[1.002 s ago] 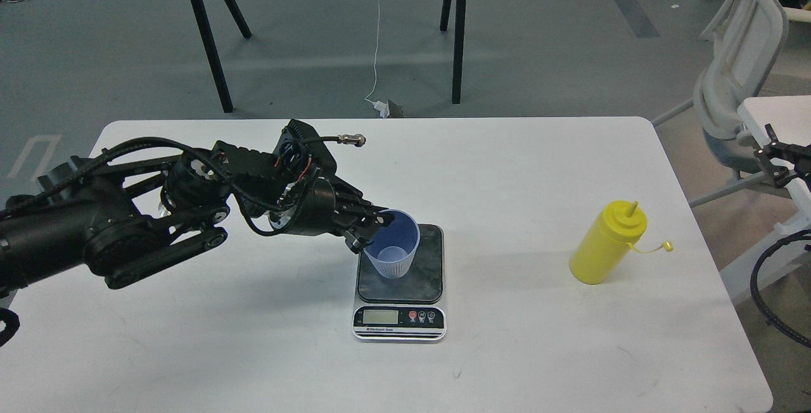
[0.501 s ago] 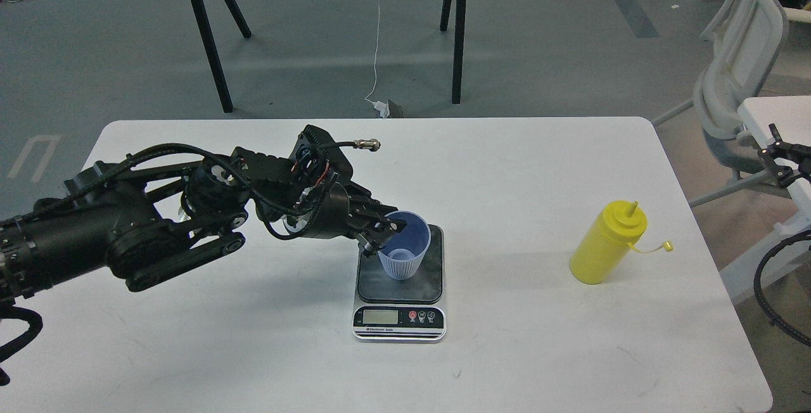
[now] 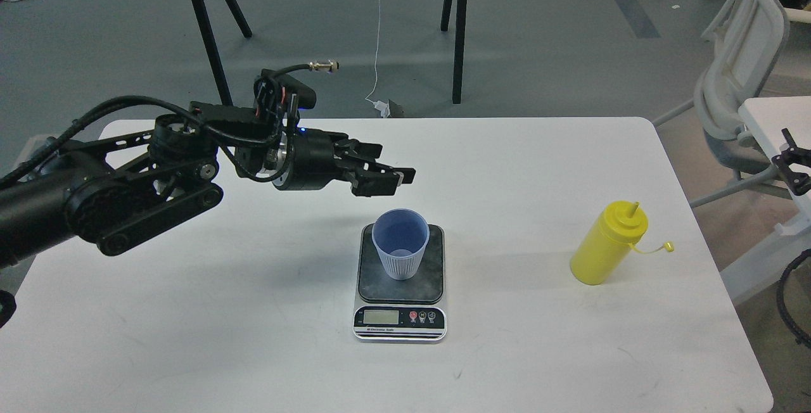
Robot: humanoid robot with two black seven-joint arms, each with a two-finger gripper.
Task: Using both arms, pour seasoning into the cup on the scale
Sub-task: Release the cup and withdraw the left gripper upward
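The light blue-grey ribbed cup (image 3: 400, 253) stands upright and empty on the dark platform of the scale (image 3: 399, 325) at the table's middle. My left gripper (image 3: 395, 162) is open and empty. It hovers above and behind-left of the cup, apart from it. The yellow seasoning bottle (image 3: 605, 249) stands upright at the table's right side, with its nozzle uncovered and its small tethered cap (image 3: 666, 247) hanging to the right. A small black claw-like part of my right arm (image 3: 793, 167) shows at the right edge, off the table; its fingers cannot be told apart.
The white table (image 3: 190, 349) has rounded corners. A white chair (image 3: 741, 71) and a second white tabletop (image 3: 776, 112) stand off its right edge. Black trestle legs (image 3: 209, 52) stand on the grey floor behind. A black cable loop (image 3: 789, 299) hangs at the lower right.
My left gripper set the cup upright on the scale, let it go, opened, and rose up and back. The black part at the right edge drifted further right.
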